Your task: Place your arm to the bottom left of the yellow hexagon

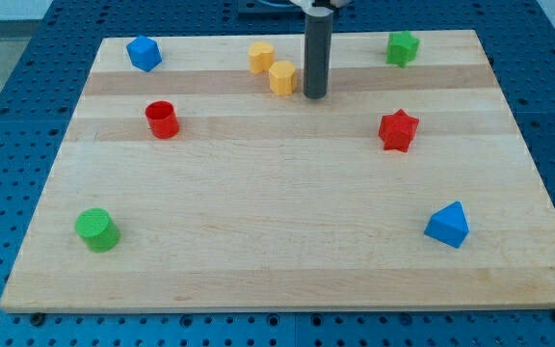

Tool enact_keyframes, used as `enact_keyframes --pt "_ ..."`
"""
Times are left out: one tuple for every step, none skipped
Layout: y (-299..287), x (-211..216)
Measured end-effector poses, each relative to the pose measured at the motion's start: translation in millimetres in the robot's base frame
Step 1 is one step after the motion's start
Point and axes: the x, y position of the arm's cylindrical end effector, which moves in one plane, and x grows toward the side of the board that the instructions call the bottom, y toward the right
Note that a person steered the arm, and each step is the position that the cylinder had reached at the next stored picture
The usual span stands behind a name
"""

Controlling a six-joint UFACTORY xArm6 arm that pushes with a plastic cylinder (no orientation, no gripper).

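Unlettered wooden board point(287, 241), blue pegboard point(27, 58) beneath

Yellow hexagon point(281, 77), upright, near board's top edge, left of centre

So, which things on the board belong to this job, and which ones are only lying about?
Belong to the job:
- yellow hexagon
- my tip, now just to the view's right of that hexagon

Only lying about:
- second yellow block
- blue block
- red cylinder
- green cylinder
- green block
- red star
- blue pyramid
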Motion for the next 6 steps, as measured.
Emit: enact_keyframes --pt "-14.0 15.0" --pt "-14.0 18.7" --pt "-14.0 18.8" --pt "-15.7 18.9" --pt "-34.1 30.1" --pt "-54.8 27.9"
